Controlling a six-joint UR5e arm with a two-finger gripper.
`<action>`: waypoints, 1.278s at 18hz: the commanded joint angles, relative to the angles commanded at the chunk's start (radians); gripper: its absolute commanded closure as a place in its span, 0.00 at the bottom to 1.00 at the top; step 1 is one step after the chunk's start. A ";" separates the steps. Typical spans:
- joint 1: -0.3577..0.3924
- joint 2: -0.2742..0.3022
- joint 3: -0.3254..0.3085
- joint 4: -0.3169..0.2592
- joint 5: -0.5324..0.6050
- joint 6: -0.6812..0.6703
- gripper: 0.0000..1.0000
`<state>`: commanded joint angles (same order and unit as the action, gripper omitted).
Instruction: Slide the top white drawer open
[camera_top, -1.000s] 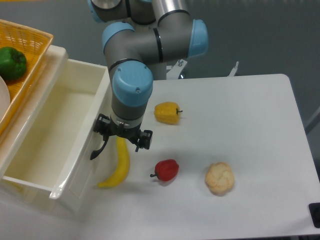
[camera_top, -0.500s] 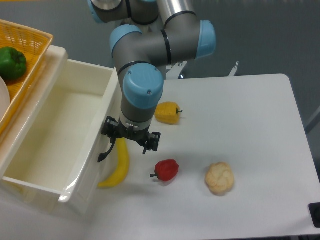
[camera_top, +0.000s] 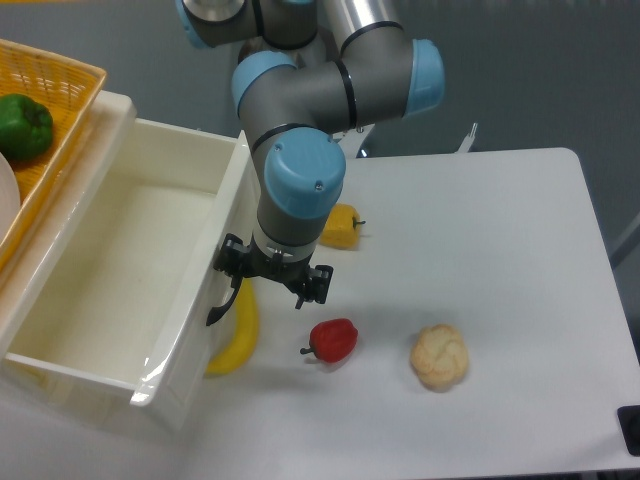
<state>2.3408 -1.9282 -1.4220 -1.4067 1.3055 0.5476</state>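
The top white drawer (camera_top: 110, 280) stands pulled far out of the cabinet to the right, its deep cream-white inside empty. Its curved black handle (camera_top: 220, 305) shows on the front panel. My gripper (camera_top: 272, 272) points down at the drawer front and is wide open around that handle; both black fingers show below the blue wrist. The lower drawer is hidden under the open top one.
A banana (camera_top: 236, 338) lies right against the drawer front, below the gripper. A yellow pepper (camera_top: 343, 228), a red pepper (camera_top: 333, 340) and a pale cauliflower (camera_top: 439, 356) lie on the white table. An orange basket (camera_top: 70, 90) holding a green pepper (camera_top: 22, 125) sits on the cabinet.
My gripper has moved right, drawing the drawer front with it, so the drawer is open wider. The drawer front now partly covers the banana.
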 joint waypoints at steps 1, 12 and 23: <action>0.003 -0.002 0.000 0.000 -0.011 -0.002 0.00; 0.028 -0.002 -0.009 0.002 -0.086 -0.009 0.00; 0.083 0.003 -0.032 0.000 -0.204 -0.011 0.00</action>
<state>2.4236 -1.9252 -1.4542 -1.4067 1.1015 0.5369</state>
